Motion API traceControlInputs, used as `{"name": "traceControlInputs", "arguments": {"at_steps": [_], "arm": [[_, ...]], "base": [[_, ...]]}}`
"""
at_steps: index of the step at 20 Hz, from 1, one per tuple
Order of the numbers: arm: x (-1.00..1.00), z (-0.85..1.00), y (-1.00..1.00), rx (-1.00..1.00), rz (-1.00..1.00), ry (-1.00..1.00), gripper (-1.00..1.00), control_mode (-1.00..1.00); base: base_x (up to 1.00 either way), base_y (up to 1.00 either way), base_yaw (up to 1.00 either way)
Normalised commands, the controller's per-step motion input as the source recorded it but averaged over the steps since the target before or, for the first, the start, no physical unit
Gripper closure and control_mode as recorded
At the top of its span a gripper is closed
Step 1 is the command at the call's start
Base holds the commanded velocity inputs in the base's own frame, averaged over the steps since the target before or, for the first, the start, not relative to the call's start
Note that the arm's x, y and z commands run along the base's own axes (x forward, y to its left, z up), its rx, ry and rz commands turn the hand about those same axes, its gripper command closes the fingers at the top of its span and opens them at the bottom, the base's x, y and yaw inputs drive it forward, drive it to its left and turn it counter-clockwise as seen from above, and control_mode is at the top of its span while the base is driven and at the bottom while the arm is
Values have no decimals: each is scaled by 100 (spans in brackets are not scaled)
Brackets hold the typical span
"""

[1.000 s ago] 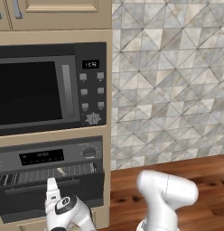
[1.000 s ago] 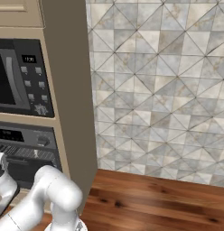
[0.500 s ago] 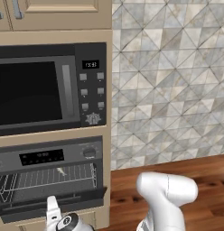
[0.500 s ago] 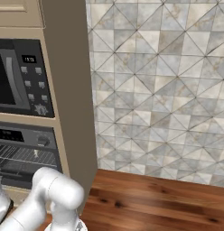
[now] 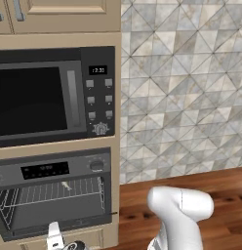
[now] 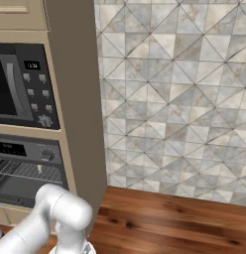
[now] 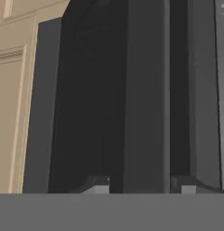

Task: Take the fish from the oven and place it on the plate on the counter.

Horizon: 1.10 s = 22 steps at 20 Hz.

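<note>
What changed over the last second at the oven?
The claw sank lower in front of the oven. A dark bar now sits between its fingertips, but it's unclear whether it grips it. The fish stayed on the wire rack inside, and the base didn't move.

There is one oven point(image 5: 54, 195) with its cavity showing, and one fish point(image 5: 66, 185) lying on the one wire rack point(image 5: 50, 191) that can be made out (any lower racks are too dark to count). Above it sits one black microwave-like unit point(image 5: 45, 97) with six small buttons point(image 5: 99, 99) and one dial point(image 5: 99, 129). A wooden floor point(image 6: 184, 223) runs beside it.
</note>
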Motion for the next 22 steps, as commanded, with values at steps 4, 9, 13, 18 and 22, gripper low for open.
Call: {"name": "traceControlInputs", "arguments": {"at_steps": [4, 9, 13, 18, 22], "arm": [[-76, -100, 0, -12, 0, 14, 100, -100], [-96, -93, 0, -8, 0, 11, 100, -100], [-92, -52, 0, 0, 4, 5, 100, -100], [-70, 41, -2, 2, 8, -9, 100, -100], [-65, 99, 0, 6, 10, -25, 100, -100]], "base": [[0, 0, 0], [0, 0, 0], [0, 0, 0], [0, 0, 0], [0, 0, 0]]}}
